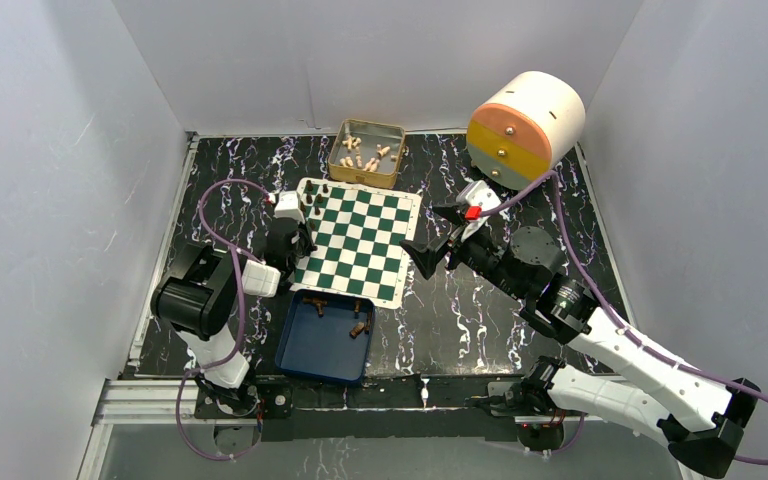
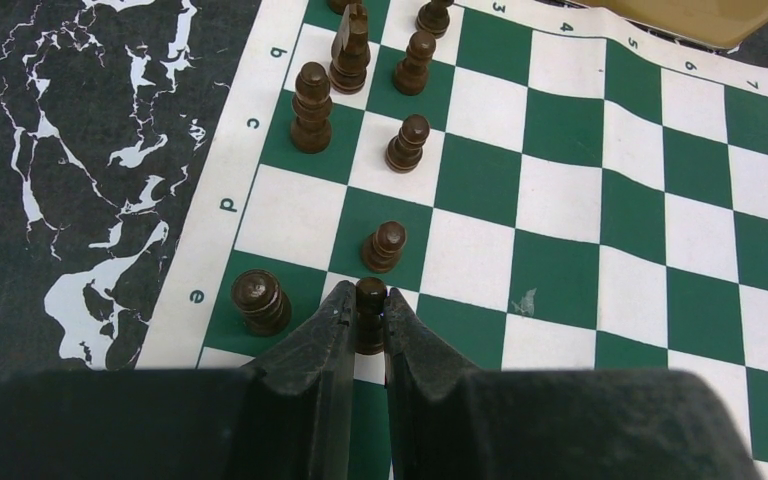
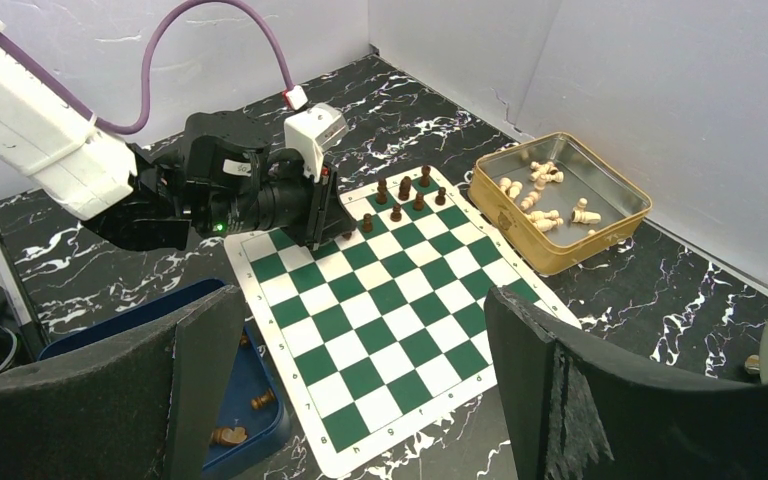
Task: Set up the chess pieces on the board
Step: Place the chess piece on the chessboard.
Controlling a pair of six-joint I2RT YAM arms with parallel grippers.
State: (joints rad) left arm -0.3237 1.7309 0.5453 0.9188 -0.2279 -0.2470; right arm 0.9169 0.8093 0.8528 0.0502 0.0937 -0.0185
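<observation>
The green-and-white board (image 1: pixel 370 240) lies on the black marbled table. Several dark-brown chess pieces (image 2: pixel 312 105) stand along its left edge, near the row letters b to e. My left gripper (image 2: pixel 368 296) is shut on a dark-brown pawn (image 2: pixel 371 288), held upright on a white square just right of a piece on the e square (image 2: pixel 260 300). From the top, the left gripper (image 1: pixel 303 238) sits over the board's left edge. My right gripper (image 3: pixel 358 300) hovers open and holding nothing above the board's right side (image 3: pixel 390 300). Its fingers (image 1: pixel 422 255) show in the top view.
A blue tray (image 1: pixel 300 352) at the board's near edge holds loose dark pieces (image 1: pixel 358 328). A gold tin (image 1: pixel 392 176) with cream pieces stands behind the board. A large cream, orange and yellow cylinder (image 1: pixel 525 125) lies at the back right. White walls enclose the table.
</observation>
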